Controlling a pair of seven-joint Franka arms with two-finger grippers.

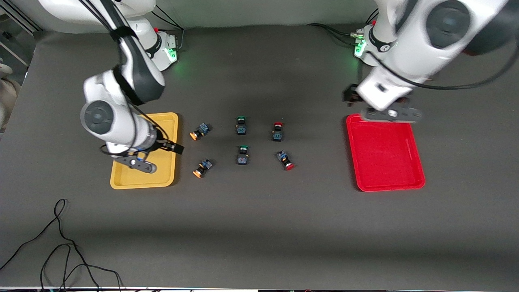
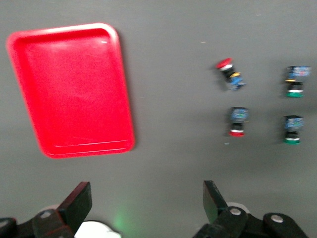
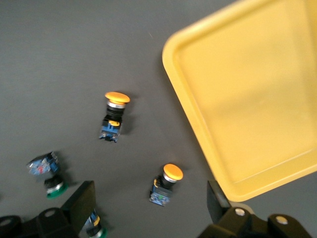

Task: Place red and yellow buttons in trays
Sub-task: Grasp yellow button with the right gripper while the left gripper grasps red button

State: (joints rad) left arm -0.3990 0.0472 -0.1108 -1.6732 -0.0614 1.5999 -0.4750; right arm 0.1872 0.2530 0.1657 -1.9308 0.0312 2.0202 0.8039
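Six small buttons lie on the dark table [image 1: 259, 227] in two rows of three, between two trays. The yellow tray [image 1: 168, 146] sits toward the right arm's end of the table and the red tray [image 1: 385, 152] toward the left arm's end; both trays hold nothing. In the row farther from the front camera, a yellow button [image 1: 199, 131] lies nearest the yellow tray, a green button [image 1: 241, 125] is in the middle, and a red button [image 1: 277, 131] lies toward the red tray. In the row nearer to the front camera, a second yellow button [image 1: 202, 168] is just beside the yellow tray's corner, a second green button [image 1: 243, 155] is in the middle, and a second red button [image 1: 285, 159] lies tilted toward the red tray. All the buttons lie apart from one another and from the trays. The right gripper [image 1: 140, 163] hangs over the yellow tray, its fingers [image 3: 81, 203] spread wide with nothing between them. The left gripper [image 1: 391, 114] hangs over the edge of the red tray that is farthest from the front camera, its fingers [image 2: 79, 203] also spread wide and holding nothing. In the left wrist view the red tray [image 2: 69, 89] and both red buttons show with bare table around them.
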